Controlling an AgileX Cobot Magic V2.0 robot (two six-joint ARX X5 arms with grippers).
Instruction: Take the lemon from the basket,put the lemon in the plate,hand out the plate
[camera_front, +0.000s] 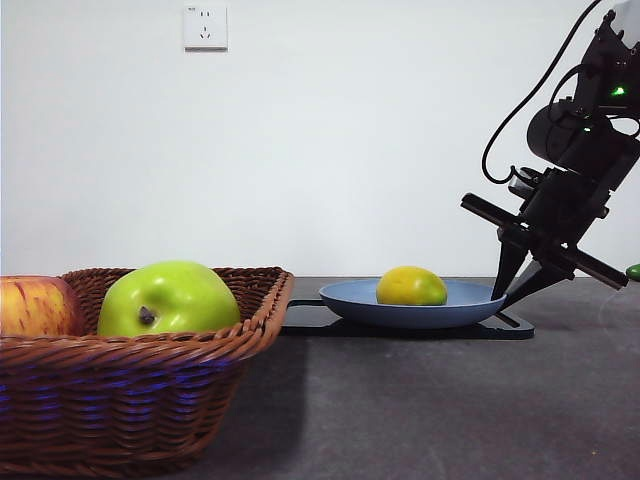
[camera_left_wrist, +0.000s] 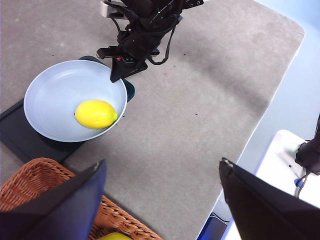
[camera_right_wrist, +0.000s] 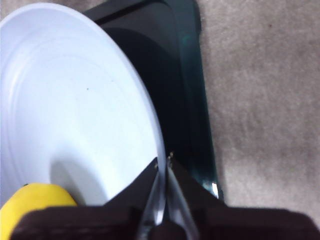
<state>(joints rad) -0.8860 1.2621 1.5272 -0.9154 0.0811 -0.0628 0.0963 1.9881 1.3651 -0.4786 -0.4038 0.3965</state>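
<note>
Grey felt covers the surface (camera_left_wrist: 200, 100), and a plain white wall with a socket stands behind it. On the surface lies a black tray (camera_front: 500, 328), and on the tray rests the plate (camera_front: 345, 295) with the lemon (camera_front: 411, 286) already in it, a little off its centre. The right pincer (camera_front: 510, 292) is closed on the plate's rim; the right wrist view shows the thin rim pinched between both jaws. The left pincer (camera_left_wrist: 162, 187) hangs high with jaws wide apart, holding nothing, above the basket (camera_front: 150, 395), where a green apple (camera_front: 168, 298) and a red apple (camera_front: 35, 305) remain.

I think the main risk is the grip itself. It holds only one edge, so the plate may tilt or slip when lifted, and the lemon, being round, could roll to the low side and over the shallow rim. A fast or jerky lift would cause this. The tray might also be dragged if the rim catches it.

Room is good: beyond the tray the surface is bare up to its rounded far corner. The basket rim is near the tray's other end, so moving that way is less safe.
</note>
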